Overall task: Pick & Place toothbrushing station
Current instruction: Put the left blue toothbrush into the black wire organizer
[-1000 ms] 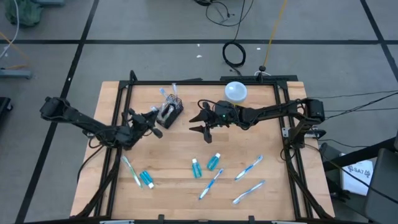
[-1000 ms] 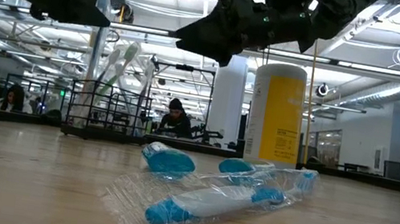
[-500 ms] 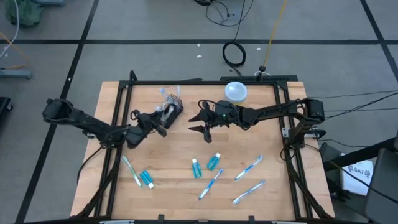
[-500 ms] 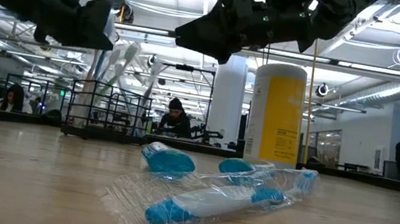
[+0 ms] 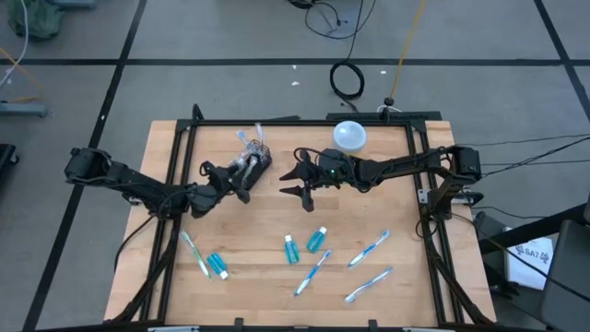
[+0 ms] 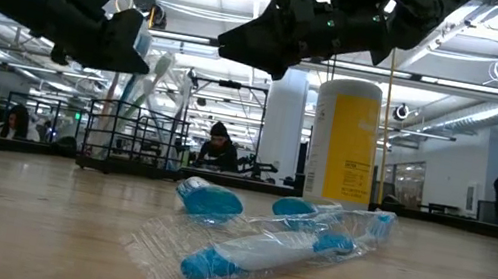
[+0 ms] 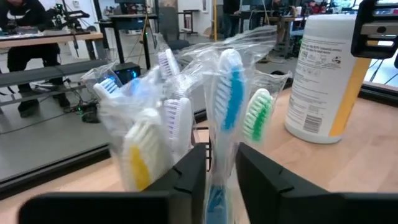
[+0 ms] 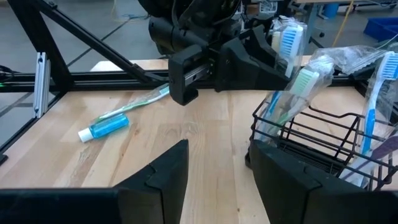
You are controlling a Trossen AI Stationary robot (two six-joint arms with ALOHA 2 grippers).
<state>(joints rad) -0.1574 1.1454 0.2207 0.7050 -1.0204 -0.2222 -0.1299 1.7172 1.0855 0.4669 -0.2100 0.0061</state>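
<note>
The black wire basket (image 5: 254, 160) stands at the table's far middle-left, with several wrapped toothbrushes upright in it (image 7: 144, 143). My left gripper (image 5: 243, 175) is beside the basket's near-left side, opening around a wrapped blue-and-white toothbrush (image 7: 229, 93). It also shows in the right wrist view (image 8: 273, 62). My right gripper (image 5: 302, 186) hovers open and empty to the right of the basket. Loose toothbrushes (image 5: 369, 247) and teal tubes (image 5: 317, 240) lie on the near half of the table. My left gripper is letting go of the wrapped toothbrush, its handle (image 7: 221, 155) still between its two fingers. The fingers come about level from the table's left, across the handle. The brush stands upright, head up, among the brushes in the basket; its lower end is hidden by the fingers.
A tall white-and-yellow canister (image 5: 349, 136) stands at the far edge, right of the basket. One toothbrush (image 5: 194, 253) and a tube (image 5: 218, 266) lie near left. Black frame rails (image 5: 175, 175) run along the table's edges. People sit in the room beyond.
My left gripper has moved toward the table's right, up to the basket, and has begun to open around the upright toothbrush. The brush now stands against the brushes in the basket.
</note>
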